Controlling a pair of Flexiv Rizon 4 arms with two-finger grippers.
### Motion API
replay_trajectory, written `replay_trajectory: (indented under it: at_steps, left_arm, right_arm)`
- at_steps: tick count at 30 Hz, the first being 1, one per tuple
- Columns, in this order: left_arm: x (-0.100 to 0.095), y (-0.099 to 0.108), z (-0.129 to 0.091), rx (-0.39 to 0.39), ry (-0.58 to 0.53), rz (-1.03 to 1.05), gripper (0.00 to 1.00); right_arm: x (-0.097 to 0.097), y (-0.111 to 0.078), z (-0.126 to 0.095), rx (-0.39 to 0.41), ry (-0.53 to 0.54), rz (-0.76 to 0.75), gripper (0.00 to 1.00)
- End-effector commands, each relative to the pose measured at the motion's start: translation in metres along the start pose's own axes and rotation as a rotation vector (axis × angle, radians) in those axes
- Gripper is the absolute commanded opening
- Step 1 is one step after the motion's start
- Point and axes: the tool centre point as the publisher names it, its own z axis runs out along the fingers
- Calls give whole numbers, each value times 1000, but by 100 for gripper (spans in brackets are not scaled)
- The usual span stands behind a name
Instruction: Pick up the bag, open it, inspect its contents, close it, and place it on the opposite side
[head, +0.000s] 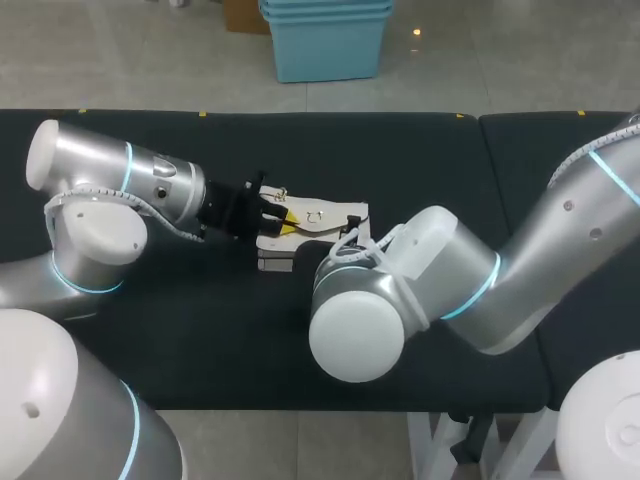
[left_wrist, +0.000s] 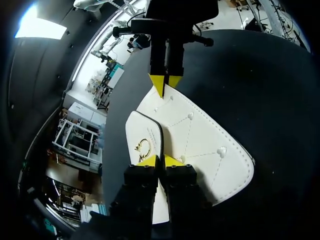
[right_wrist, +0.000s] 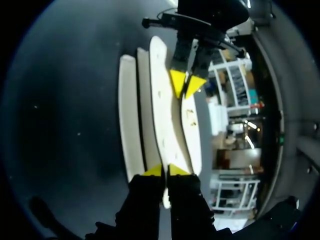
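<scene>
In the head view the right arm (head: 400, 290) lies across the bag's (head: 335, 212) right end, so that end is partly and the right jaws are wholly hidden behind its wrist housing. At the bag's left end the left jaws show only as yellow slivers, too small to tell how they grip. In the left wrist view the bag's edge nearest the left jaws disappears under their black mounts, and the gold clasp (left_wrist: 144, 146) on the bag's flap (left_wrist: 142, 131) is plain to see. In the right wrist view the bag is edge-on, stacked white layers; what lies between them is hidden.
</scene>
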Motion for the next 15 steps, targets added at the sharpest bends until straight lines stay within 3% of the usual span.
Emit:
replay_trajectory:
  at_steps: [1,3,5,6,8,9,10,11,15]
  left_arm:
    - [4,6,0,-1,-13,-16,9]
    - [4,6,-1,0,-19,-27,65]
    - [3,5,-4,0,-26,-41,94]
    - [2,4,-5,1,-28,-46,100]
    - [0,1,-9,-7,-36,-53,100]
    - [-1,-1,-11,-3,-38,-57,100]
    - [-3,-2,-13,-5,-38,-60,100]
    - [-5,-4,-15,-17,-47,-65,100]
    - [-16,-11,-28,7,-75,-87,100]
  right_arm:
    - [4,-6,1,-19,-11,1,0]
    - [4,-6,1,-19,-11,1,0]
    - [4,-6,1,-19,-11,1,0]
    - [3,-6,1,-16,-11,3,0]
    - [1,-6,0,-12,-9,9,30]
    - [0,-6,-1,-9,-10,12,49]
    - [-2,-6,-3,-8,-11,16,94]
    - [-3,-6,-5,-8,-12,21,100]
    - [-10,-5,-15,-11,-25,38,100]
